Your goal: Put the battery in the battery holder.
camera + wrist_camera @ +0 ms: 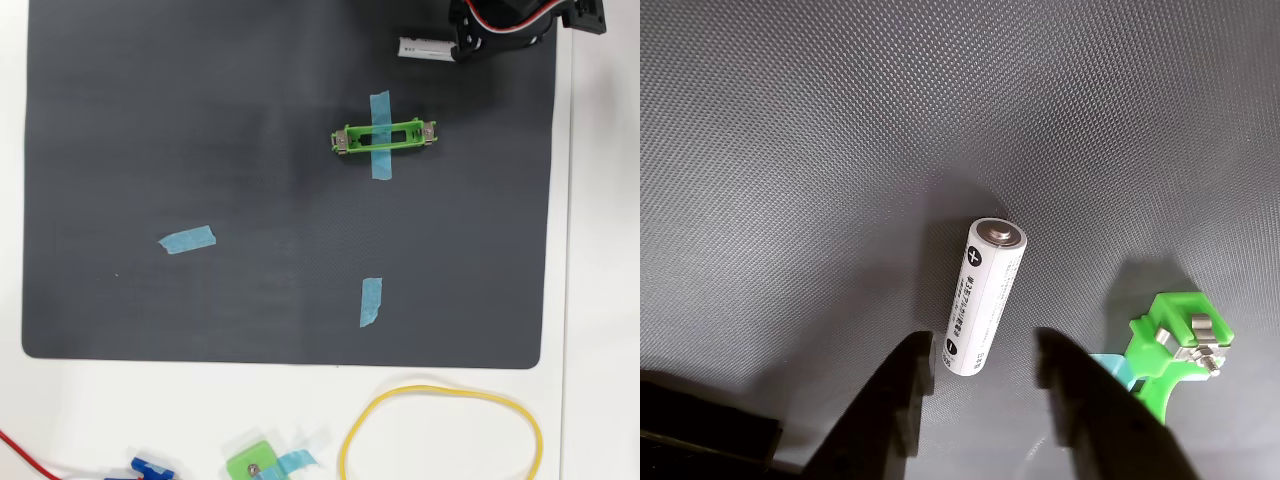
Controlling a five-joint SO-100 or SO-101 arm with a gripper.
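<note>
Your dark grey mat [200, 150] covers most of the white table [600, 300] in the overhead view. Below the mat's lower edge a yellow loop of cable [440, 395] lies on the table, with a small green square piece [252, 464] left of it at the bottom edge.

The arm [520, 25] enters at the top right corner of the overhead view. In the wrist view the gripper [985, 365] has its two black fingers [905, 400] spread apart, clamping nothing; the lower end of the battery sits in the gap between their tips, and you cannot tell from here whether either tip touches it.

The battery holder [385, 136] lies near the upper right of the mat, long axis left to right in the overhead view, crossed at its middle by a blue tape strip [381, 135]. One end of it [1175, 340] shows at the lower right of the wrist view. Two loose tape strips lie farther down the mat, one at left [187, 239], one at centre [371, 302].

The battery [983, 295] lies flat on the mat, above the holder and well apart from it. In the overhead view its long axis runs left to right [425, 47], its right end hidden under the arm. In the wrist view the plus end points up, away from the fingers.
</note>
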